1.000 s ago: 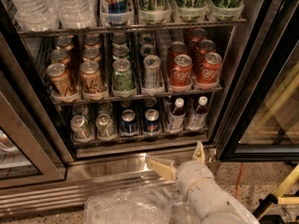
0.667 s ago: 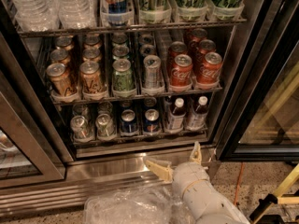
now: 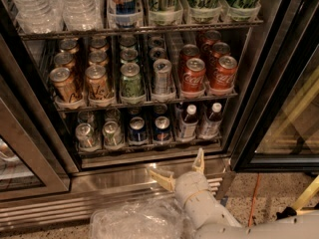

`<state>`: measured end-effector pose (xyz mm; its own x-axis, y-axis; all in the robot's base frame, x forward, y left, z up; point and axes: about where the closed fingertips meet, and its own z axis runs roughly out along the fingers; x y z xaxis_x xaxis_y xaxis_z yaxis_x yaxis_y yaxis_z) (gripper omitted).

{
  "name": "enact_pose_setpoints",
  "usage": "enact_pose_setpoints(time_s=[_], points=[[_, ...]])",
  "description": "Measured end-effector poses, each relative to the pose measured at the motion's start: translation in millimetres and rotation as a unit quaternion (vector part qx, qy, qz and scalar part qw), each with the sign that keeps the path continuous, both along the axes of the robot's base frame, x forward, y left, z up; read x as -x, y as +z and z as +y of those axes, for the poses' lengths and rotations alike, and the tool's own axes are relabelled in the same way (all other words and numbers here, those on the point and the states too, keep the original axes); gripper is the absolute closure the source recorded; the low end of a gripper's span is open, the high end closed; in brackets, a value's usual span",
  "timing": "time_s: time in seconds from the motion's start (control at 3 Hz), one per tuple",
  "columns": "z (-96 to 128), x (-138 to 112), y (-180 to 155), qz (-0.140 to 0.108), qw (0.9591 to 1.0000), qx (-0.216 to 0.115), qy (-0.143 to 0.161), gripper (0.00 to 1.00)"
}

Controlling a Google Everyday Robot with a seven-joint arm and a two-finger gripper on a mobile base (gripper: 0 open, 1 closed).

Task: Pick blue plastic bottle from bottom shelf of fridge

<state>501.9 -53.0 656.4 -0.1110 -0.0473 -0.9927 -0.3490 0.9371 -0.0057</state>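
The blue plastic bottle [image 3: 187, 122], white cap and blue-and-white label, stands upright on the bottom shelf [image 3: 149, 147] of the fridge [image 3: 249, 83], second lane from the right. A similar bottle with a darker label [image 3: 210, 120] stands right of it. My gripper [image 3: 179, 169] is open and empty. It is low in front of the fridge's steel base, below the shelf and just below the bottle, with its fingertips [image 3: 199, 159] pointing up toward the shelf.
Two blue cans [image 3: 149, 129] and silver cans [image 3: 97, 133] fill the shelf's left lanes. Red cola cans [image 3: 207, 71] and other cans sit on the rack above. The open glass door [image 3: 279, 108] stands at right. A crumpled clear plastic sheet [image 3: 134, 220] lies below the gripper.
My gripper has shifted slightly left and a little down. Its jaws stay open. Nothing in the fridge has moved.
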Motion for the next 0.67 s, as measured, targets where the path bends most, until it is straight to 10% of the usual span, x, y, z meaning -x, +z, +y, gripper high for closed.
enact_pose_setpoints(time_s=[0.67], points=[[4.2,-21.8,-27.2,-0.013,0.9997,0.013,-0.013,0.0]])
